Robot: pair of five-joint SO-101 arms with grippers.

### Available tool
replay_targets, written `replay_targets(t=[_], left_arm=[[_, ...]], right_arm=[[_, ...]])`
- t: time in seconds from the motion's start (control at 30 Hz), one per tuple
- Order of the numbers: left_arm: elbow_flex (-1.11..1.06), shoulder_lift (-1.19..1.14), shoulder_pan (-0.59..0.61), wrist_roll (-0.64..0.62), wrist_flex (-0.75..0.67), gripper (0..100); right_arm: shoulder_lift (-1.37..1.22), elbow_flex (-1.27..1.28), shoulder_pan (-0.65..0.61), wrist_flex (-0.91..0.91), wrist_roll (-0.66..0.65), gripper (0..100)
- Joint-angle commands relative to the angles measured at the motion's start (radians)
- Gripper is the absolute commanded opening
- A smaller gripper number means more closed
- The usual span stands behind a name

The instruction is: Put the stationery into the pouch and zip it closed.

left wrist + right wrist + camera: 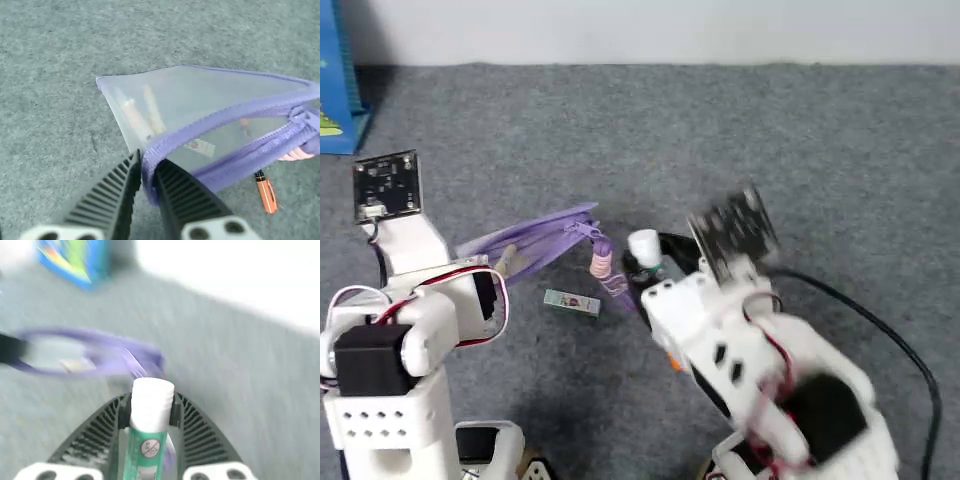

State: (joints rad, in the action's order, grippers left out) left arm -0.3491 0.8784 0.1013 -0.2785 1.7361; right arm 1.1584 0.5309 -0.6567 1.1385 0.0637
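The translucent purple pouch [200,100] (zip open) is pinched at its zipper edge by the fingers of the left gripper [146,162], and two pale sticks [137,117] are seen inside it. A white-capped glue stick [145,440] is clamped between the fingers of the right gripper [150,401], near the pouch's mouth.

Right wrist view: pouch [85,352] blurred to a purple streak. Glue stick [147,425] cut off by the picture's edge. Orange pen [266,192] half hidden behind the pouch. I can't identify the pale sticks [145,117] inside.
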Motion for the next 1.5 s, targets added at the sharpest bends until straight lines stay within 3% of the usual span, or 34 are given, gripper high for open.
replay_targets(t=[0.0, 0.47, 0.77, 1.17, 1.47], left_arm=[[0.028, -0.005, -0.009, -0.011, 0.000, 1], [0.025, -0.005, -0.011, -0.011, -0.003, 1], [0.025, -0.005, -0.011, -0.011, -0.005, 1], [0.024, -0.005, -0.009, -0.011, 0.000, 1], [0.024, -0.005, -0.005, -0.011, 0.000, 1]], right_arm=[[0.110, -0.023, -0.076, -0.124, -0.005, 0.8], [0.188, 0.575, -0.170, -1.167, -0.014, 0.8], [0.012, 0.600, -0.225, -1.339, -0.015, 0.8], [-0.397, 0.601, -0.223, -1.742, -0.164, 0.8], [-0.549, 0.611, -0.151, -1.781, -0.232, 3.1]])
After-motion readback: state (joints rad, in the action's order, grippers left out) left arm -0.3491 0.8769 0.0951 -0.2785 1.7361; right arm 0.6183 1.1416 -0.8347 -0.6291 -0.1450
